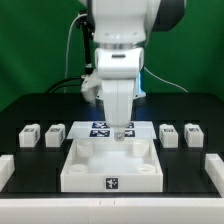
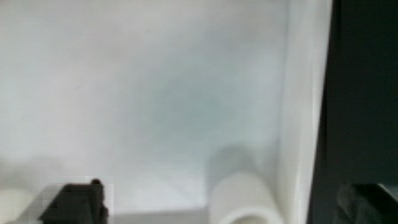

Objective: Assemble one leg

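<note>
Four small white legs with marker tags lie on the black table in the exterior view. Two are at the left (image 1: 29,134) (image 1: 56,132) and two at the right (image 1: 169,133) (image 1: 192,132). My gripper (image 1: 122,132) is down at the back edge of the large white square part (image 1: 88,163), apart from all the legs. In the wrist view the gripper (image 2: 222,188) is open, its black fingers (image 2: 71,203) wide apart. The white surface of the square part (image 2: 143,90) fills the view. A rounded white raised shape (image 2: 242,196) sits between the fingers, untouched.
The marker board (image 1: 98,128) lies just behind the square part, partly hidden by the gripper. White blocks stand at the table's left (image 1: 5,170) and right (image 1: 214,168) edges. The black table shows as a dark strip in the wrist view (image 2: 365,90).
</note>
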Motion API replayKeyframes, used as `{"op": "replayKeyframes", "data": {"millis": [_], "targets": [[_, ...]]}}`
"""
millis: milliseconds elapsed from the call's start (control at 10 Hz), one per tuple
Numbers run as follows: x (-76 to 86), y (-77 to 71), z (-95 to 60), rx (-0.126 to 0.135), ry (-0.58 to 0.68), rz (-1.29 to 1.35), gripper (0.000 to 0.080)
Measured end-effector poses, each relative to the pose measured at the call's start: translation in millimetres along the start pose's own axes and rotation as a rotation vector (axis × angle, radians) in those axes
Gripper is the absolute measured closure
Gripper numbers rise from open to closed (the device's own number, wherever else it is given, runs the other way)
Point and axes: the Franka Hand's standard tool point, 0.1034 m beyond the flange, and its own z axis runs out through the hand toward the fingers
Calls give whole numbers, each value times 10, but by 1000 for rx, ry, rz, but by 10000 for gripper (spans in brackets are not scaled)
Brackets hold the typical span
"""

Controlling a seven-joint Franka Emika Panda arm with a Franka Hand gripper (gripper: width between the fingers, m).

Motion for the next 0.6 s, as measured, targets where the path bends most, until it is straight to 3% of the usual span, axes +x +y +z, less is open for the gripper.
{"op": "replayKeyframes", "data": {"millis": [300,600], "targets": [[-55,-112,331,23,18,-21,150],[-118,-164,410,37,20,-6,150]]}}
